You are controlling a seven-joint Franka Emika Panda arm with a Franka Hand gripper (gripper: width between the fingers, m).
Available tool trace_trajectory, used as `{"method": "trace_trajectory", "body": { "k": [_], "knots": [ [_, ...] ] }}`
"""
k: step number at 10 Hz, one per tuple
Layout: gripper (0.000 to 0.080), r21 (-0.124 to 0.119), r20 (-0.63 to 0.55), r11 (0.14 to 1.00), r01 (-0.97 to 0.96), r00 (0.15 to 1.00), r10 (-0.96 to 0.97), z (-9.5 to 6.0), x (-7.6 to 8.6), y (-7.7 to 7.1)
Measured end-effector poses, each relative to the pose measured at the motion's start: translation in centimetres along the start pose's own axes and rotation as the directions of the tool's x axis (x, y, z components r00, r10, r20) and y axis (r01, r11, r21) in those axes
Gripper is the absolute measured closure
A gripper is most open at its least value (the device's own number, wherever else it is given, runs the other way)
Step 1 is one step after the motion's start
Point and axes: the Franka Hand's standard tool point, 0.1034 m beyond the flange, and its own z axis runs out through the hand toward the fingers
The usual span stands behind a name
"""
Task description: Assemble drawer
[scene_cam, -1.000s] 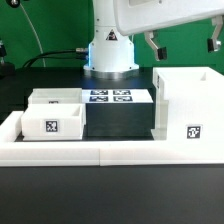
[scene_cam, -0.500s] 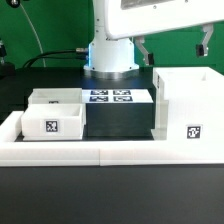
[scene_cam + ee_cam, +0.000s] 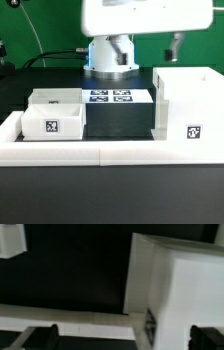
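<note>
In the exterior view, the drawer lies in loose parts on the dark desk [image 3: 110,195]. The tall open housing [image 3: 190,105] stands at the exterior view's right. The two small boxes [image 3: 52,120] sit close together at that view's left, well apart from the housing, with the marker board [image 3: 110,97] between. All of them are behind the low border wall [image 3: 110,152]. The arm [image 3: 140,15] hangs above. Its tool [image 3: 176,45] is near the housing's front left side and clear of it, with both dark fingers visible.

In the wrist view, the tool's two fingers [image 3: 40,336] stand wide apart with nothing clamped between them. The housing fills much of the frame below them, its corner and side tag visible, and a strip of the border wall runs just beside it. The edge of one small box [image 3: 10,241] shows far off.

Judging from this, no box is yet inserted, and the step in hand looks like a move left toward the small boxes. The next move would call for carrying the open tool on left toward the small boxes.
</note>
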Motion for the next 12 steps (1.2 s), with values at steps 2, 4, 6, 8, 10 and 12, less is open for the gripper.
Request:
{"method": "trace_trajectory", "body": {
  "k": [2, 4, 6, 8, 10, 12],
  "knots": [
    [0.0151, 0.001, 0.005, 1.0, -0.006, 1.0, 0.006, 0.3, -1.2, 3.7],
    [0.0151, 0.01, 0.007, 1.0, -0.018, 1.0, 0.018, 0.5, -1.7, 4.4],
    [0.0151, 0.01, 0.008, 1.0, -0.016, 1.0, 0.016, 0.6, -1.7, 4.4],
    [0.0151, 0.01, 0.008, 1.0, -0.017, 1.0, 0.017, 0.6, -1.7, 4.3],
    [0.0151, 0.01, 0.022, 0.995, -0.095, 0.995, 0.095, 1.4, -2.6, 4.9],
    [0.0151, -0.004, 0.037, 0.993, -0.119, 0.992, 0.119, 2.9, -4.5, 6.7]
  ]
}}
